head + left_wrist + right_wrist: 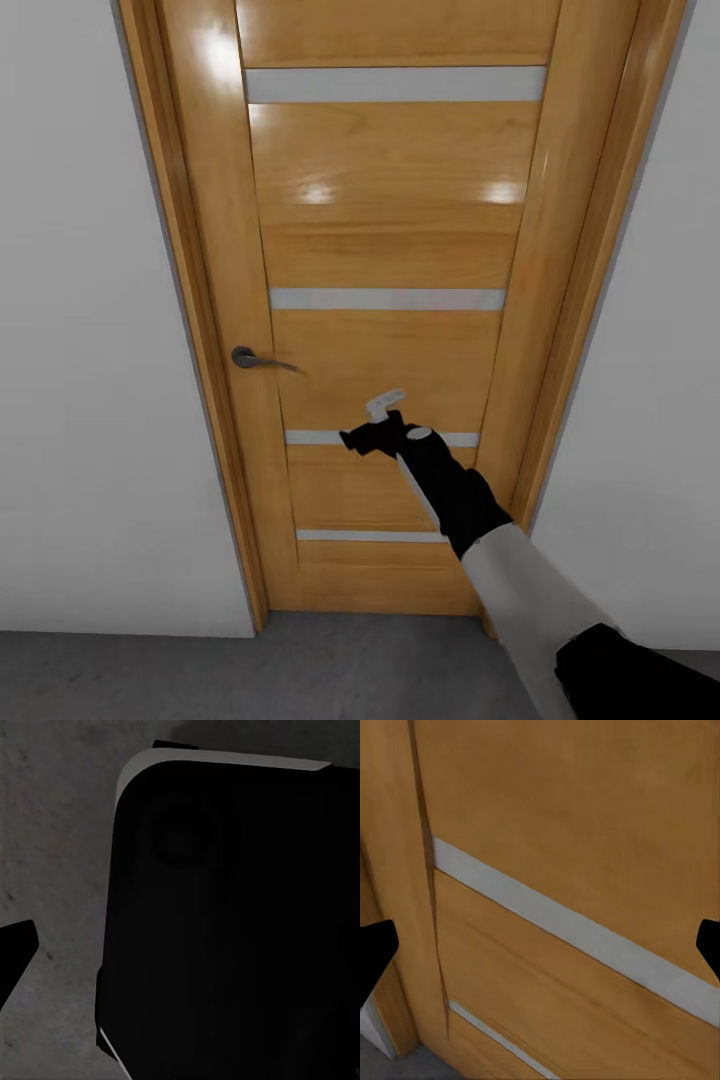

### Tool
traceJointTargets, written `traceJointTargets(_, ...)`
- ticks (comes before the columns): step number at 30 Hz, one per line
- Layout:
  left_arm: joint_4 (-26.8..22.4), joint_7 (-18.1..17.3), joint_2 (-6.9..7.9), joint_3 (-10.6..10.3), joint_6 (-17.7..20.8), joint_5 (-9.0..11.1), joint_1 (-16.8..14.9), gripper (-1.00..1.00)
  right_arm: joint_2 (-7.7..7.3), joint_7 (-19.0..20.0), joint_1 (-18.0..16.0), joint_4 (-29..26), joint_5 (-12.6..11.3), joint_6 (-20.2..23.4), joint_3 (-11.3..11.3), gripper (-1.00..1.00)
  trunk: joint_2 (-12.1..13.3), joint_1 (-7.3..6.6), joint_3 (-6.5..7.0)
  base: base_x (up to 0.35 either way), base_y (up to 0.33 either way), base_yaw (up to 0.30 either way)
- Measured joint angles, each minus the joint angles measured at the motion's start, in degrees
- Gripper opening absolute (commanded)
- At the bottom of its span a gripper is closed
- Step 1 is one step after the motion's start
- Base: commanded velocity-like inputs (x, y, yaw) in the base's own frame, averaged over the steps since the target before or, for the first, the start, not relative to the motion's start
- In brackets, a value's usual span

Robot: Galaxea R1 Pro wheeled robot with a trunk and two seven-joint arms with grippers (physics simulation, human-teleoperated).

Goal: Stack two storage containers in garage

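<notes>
Storage containers aren't before us: we face a closed wooden door point(390, 300) in a white wall point(90, 300), grey floor point(300, 665) at its foot. Our right gripper point(368, 432), fingers spread and empty, sits low on the panels, right of the handle point(258, 360), so pushing there likely jams against the latch. Left gripper state we can't tell; a dark robot body point(232, 930) hides most of its view.

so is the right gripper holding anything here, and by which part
Nothing is held. The right gripper is raised in front of the wooden door with its fingertips spread wide apart, and only door panel shows between them.
</notes>
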Motion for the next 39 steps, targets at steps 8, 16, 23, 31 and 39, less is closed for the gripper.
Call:
traceJointTargets(8, -0.01, -0.04, 0.0, 0.0, 0.0, 0.0, 0.0, 1.0, 0.0, -0.05, -0.75, 4.43, -0.58, -7.2, 0.03, 1.0, 0.0, -0.02, 0.0, 0.11, 0.0, 0.0)
traceJointTargets(16, 0.01, -0.07, 0.0, 0.0, 0.03, 0.02, 0.0, 1.0, 0.0, -0.03, -0.8, 5.86, -0.58, -9.13, 0.1, 1.0, -0.01, -0.03, 0.0, 0.297, 0.0, 0.0)
traceJointTargets(23, 0.01, -0.06, 0.06, 0.0, 0.05, 0.07, 0.0, 1.0, 0.01, 0.2, -0.82, 6.0, -0.51, -9.2, 0.14, 1.0, -0.02, -0.04, 0.0, 0.319, 0.0, 0.0)
traceJointTargets(31, 0.01, -0.07, 0.0, 0.0, 0.01, 0.08, 0.0, 1.0, 0.0, 0.11, -0.81, 6.03, -0.2, -9.17, 0.21, 1.0, -0.02, -0.04, 0.0, 0.321, 0.0, 0.0)
traceJointTargets(39, 0.0, -0.04, 0.0, 0.0, 0.0, 0.04, 0.0, 1.0, 0.01, -0.51, -0.79, 5.99, -0.53, -9.16, 6.05, 1.0, -0.01, -0.04, -0.01, 0.321, 0.0, 0.0)
